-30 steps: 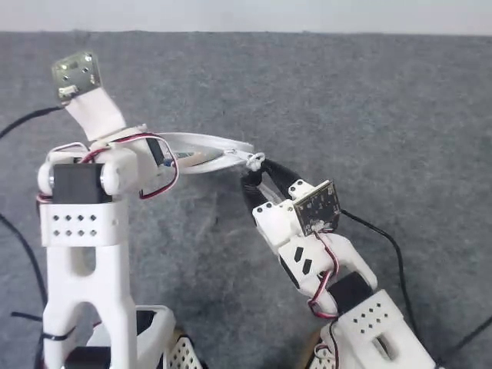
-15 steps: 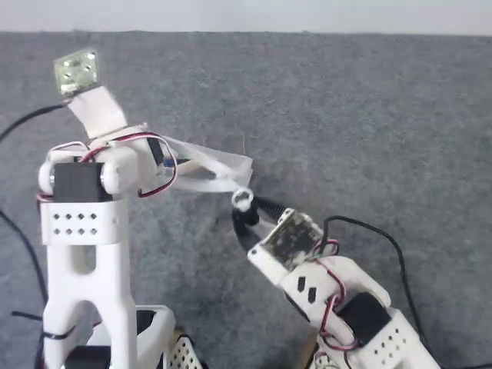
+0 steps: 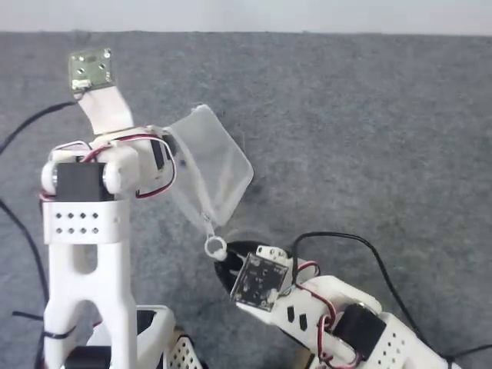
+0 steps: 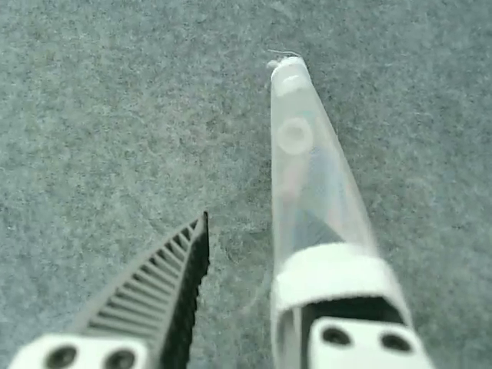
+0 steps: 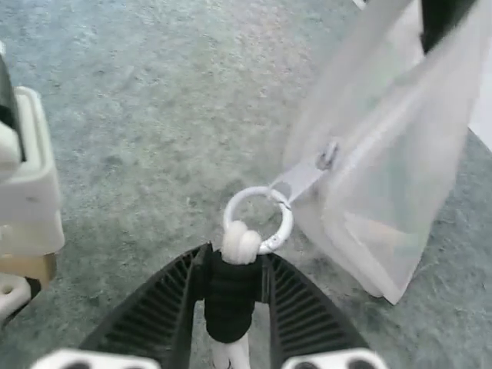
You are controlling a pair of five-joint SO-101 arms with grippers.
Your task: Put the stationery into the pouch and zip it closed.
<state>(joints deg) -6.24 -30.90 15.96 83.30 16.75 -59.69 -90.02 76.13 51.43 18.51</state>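
Grey carpeted table (image 3: 369, 115). Both arms are standing at its near edge, the left arm toward the near-left corner and the right arm toward the near-right corner.

The pouch (image 3: 211, 169) is translucent and is hanging clear of the table at the left arm's wrist. It is over the left half, roughly midway between the far and near edges. It is tilting, with its lowest corner pointing toward the near edge.

In the left wrist view the pouch (image 4: 304, 177) is showing edge-on, with a black finger (image 4: 330, 280) of the left gripper (image 4: 254, 238) inside it. The other black toothed finger (image 4: 181, 284) is standing apart from it with bare carpet showing in the gap, so the jaws are spread and not pinching.

The right gripper (image 5: 231, 260) is pressing its jaws together on the black zip pull (image 5: 227, 304). A pale bead (image 5: 241, 242) is sitting just past the fingertips. A metal ring (image 5: 257, 191) is joining the bead to a clear tab (image 5: 300, 181), which is running up to the slider (image 5: 329, 154) on the pouch edge.

From above, the right gripper (image 3: 228, 261) is sitting just beside the pouch's lowest corner, on the near-edge side.

Pale shapes are showing through the pouch wall; I cannot tell what they are.

A black cable (image 3: 361, 244) is looping over the right arm.
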